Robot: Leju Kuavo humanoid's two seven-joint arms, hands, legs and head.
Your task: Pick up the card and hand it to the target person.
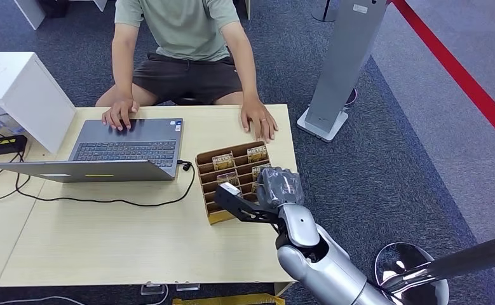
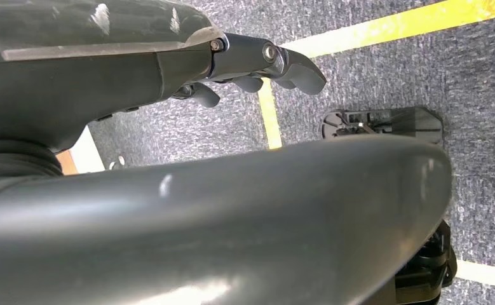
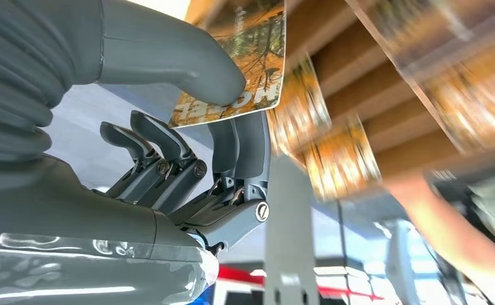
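Right wrist view: my right hand (image 3: 187, 159) pinches the card (image 3: 241, 60) between thumb and fingers, above the cardboard rack (image 1: 208, 166); head view: the person (image 1: 187, 38) sits straight ahead across the desk (image 1: 105, 241); left wrist view: my left hand (image 2: 257, 63) hanging loosely curled on nothing.

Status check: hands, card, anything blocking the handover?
Right robot hand pinching card over the card rack. Left robot hand hanging, holding nothing. Person's hand beside rack; path open.

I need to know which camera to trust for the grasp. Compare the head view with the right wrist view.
Head view alone: the table, the open laptop and the seated person's two hands, one on the laptop, one near the rack.

Right wrist view alone: the right robot hand pinching a card between thumb and fingers.

Both: the right robot hand at the brown card rack, with more cards in its slots.
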